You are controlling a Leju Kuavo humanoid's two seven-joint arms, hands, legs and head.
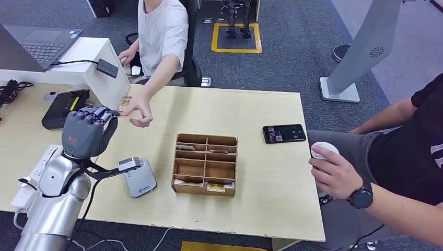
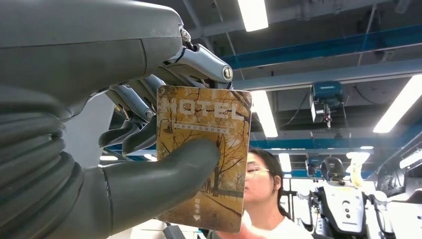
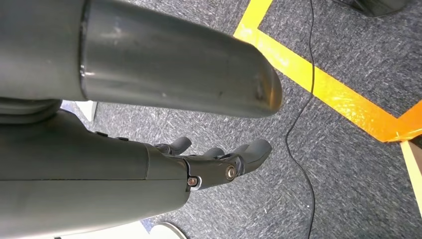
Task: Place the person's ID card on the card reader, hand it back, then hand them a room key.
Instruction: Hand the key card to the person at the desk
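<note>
I am on the last step: my left hand [image 1: 86,130] pinches the room key [image 2: 206,149] toward the person's hand [image 1: 137,111], seemingly touching it, so next I release.

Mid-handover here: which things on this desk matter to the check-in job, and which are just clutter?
Job:
left hand
hotel key card, held by it
person's reaching hand
card reader
wooden card box

Lying about:
phone
laptop
power strip

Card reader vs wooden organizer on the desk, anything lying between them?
No. In the head view the strip of table between the card reader and the wooden organizer is bare.
</note>
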